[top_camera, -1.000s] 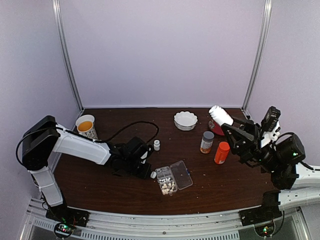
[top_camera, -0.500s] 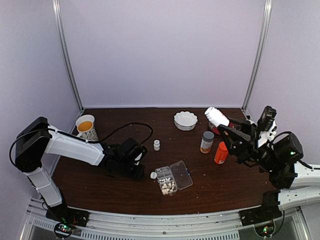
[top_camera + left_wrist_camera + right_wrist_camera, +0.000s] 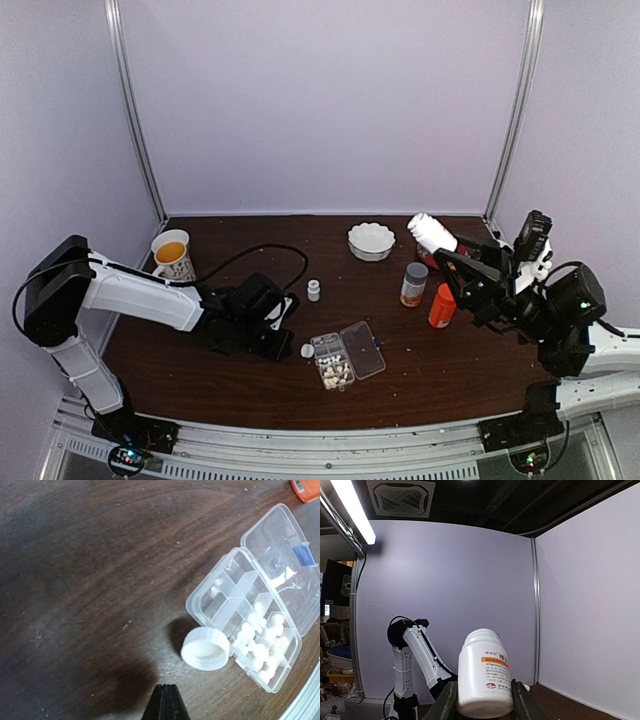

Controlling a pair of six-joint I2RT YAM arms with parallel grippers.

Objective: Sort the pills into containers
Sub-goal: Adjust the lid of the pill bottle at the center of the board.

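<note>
The clear organiser box (image 3: 345,357) lies open on the table, its lid (image 3: 364,348) folded out to the right. Cream-white pills (image 3: 335,373) fill its near cells. In the left wrist view the box (image 3: 235,587) has pills (image 3: 260,640) in the cells on one side, and one or two pills in a far cell. A white cap (image 3: 204,650) lies upside down against the box. My left gripper (image 3: 165,700) is shut and empty, just short of the cap; it also shows in the top view (image 3: 287,348). My right gripper (image 3: 484,705) is shut on a large uncapped white bottle (image 3: 485,672), held tilted in the air (image 3: 432,232).
A tiny white bottle (image 3: 314,290) stands behind the box. An amber bottle with a grey cap (image 3: 413,284) and an orange bottle (image 3: 443,305) stand under the right gripper. A white bowl (image 3: 371,241) sits at the back and a mug at the far left.
My left gripper has drawn back to the left, away from the cap. My right gripper has shifted slightly left with the white bottle.
</note>
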